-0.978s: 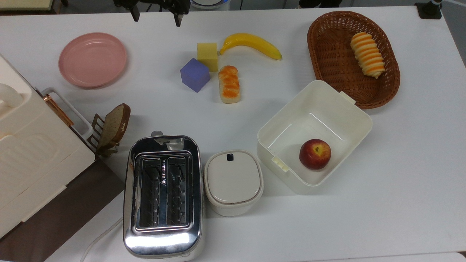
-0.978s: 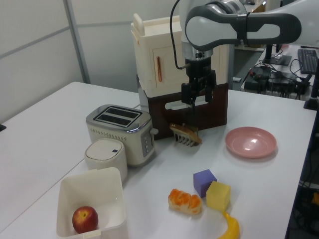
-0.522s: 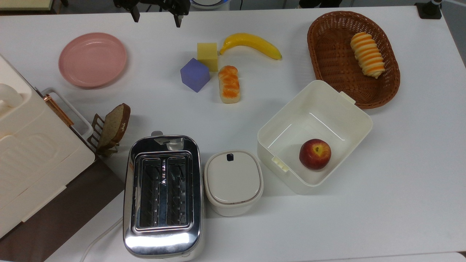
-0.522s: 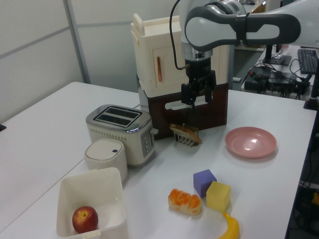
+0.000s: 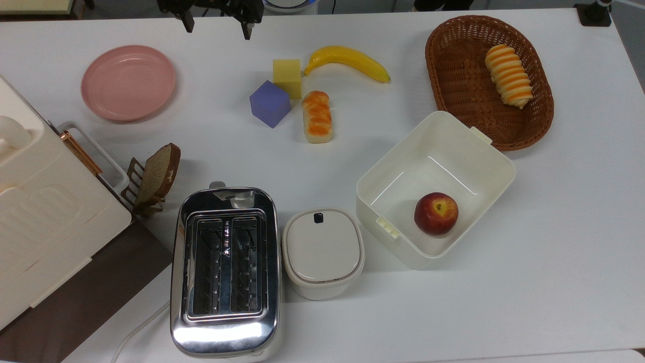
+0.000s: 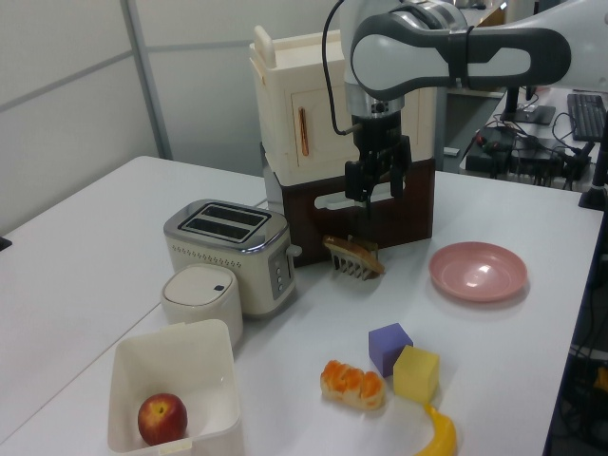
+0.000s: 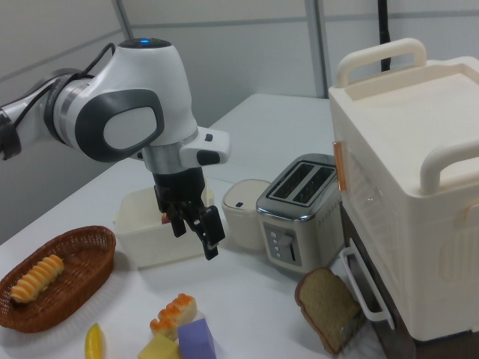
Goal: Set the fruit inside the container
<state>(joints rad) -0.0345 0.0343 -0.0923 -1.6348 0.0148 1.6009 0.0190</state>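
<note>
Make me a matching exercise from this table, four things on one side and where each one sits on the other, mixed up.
Things:
1. banana
2. apple
3. striped roll
4. bread slice

Places:
A. in the wicker basket
B. on the bare table, beside the yellow cube
C. in a small rack by the toaster
D. in the white tub

Pairs: 1-B, 2-D, 3-A, 4-C

In the top view you have the banana (image 5: 347, 61) lying on the tabletop (image 5: 554, 252), left of the basket (image 5: 453, 85) and just right of two blocks (image 5: 279, 91). The container (image 5: 484, 151) sits below the basket with an apple (image 5: 436, 213) inside it. The open pincer (image 5: 216, 25) hangs at the top edge, well left of the banana.
</note>
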